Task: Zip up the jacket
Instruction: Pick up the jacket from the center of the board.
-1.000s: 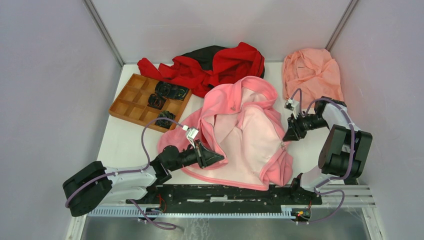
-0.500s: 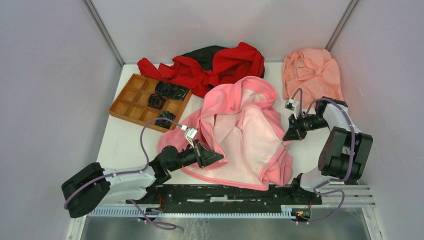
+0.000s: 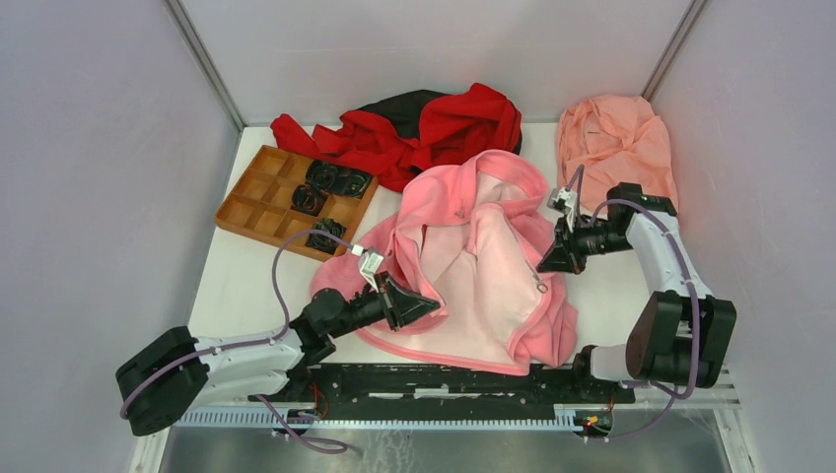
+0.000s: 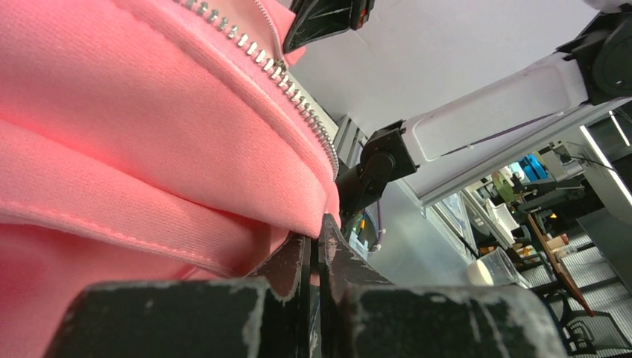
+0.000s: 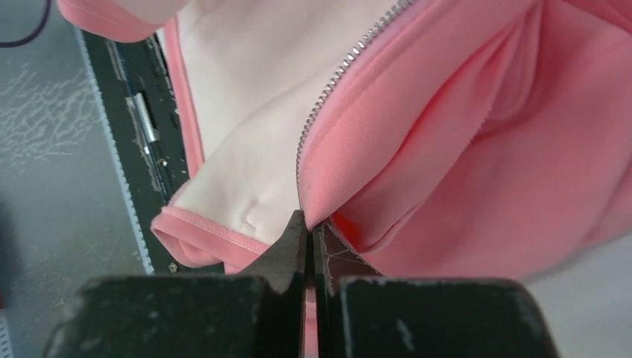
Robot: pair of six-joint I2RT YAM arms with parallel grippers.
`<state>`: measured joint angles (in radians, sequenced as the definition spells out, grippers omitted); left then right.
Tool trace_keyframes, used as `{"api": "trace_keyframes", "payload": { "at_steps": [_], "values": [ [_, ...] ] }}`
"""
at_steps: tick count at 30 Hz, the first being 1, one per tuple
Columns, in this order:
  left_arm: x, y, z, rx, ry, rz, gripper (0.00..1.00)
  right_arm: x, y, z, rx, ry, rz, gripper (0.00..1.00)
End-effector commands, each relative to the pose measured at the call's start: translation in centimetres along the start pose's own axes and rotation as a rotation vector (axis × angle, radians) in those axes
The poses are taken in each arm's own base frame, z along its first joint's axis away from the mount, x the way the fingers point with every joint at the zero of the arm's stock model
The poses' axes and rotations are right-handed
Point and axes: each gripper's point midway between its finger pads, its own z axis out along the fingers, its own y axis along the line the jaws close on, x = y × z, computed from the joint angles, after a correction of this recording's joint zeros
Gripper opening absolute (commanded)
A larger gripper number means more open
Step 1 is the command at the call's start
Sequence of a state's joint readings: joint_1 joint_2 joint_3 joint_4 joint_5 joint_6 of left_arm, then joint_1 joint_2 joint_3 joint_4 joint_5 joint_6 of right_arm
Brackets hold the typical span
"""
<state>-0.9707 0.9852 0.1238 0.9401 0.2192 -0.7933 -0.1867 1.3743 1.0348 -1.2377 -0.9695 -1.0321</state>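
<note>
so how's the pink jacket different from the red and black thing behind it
The pink jacket is bright pink with a paler lining; the red and black garment is red with black. The jacket lies opened out mid-table, zipper undone; the red and black garment is bunched up at the far edge. The left claw and right claw are each shut on the jacket; no claw touches the other. Both are soft garments lying on the table.

Pale lavender walls (image 3: 99, 197) enclose a white table (image 3: 237, 286) under even light.
</note>
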Motion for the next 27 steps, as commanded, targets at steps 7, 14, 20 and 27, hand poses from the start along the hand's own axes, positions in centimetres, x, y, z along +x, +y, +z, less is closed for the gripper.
{"api": "trace_keyframes", "payload": {
  "at_steps": [7,14,20,27],
  "values": [
    [-4.2,-2.4,-0.7,0.075,-0.181,0.11,0.02,-4.7,5.2,2.6,-0.225,-0.223,-0.065,0.0],
    [-5.3,-2.4,-0.9,0.065,-0.237,0.107,0.02,-4.6,6.5,4.1,-0.309,-0.294,-0.079,0.0],
    [-6.1,-2.3,-0.6,0.063,-0.283,0.089,0.02,-4.6,6.7,4.4,-0.345,-0.337,-0.106,0.0],
    [-6.3,-1.8,0.2,0.049,-0.293,0.053,0.02,-4.4,6.9,5.1,-0.384,-0.28,-0.125,0.0]
  ]
}}
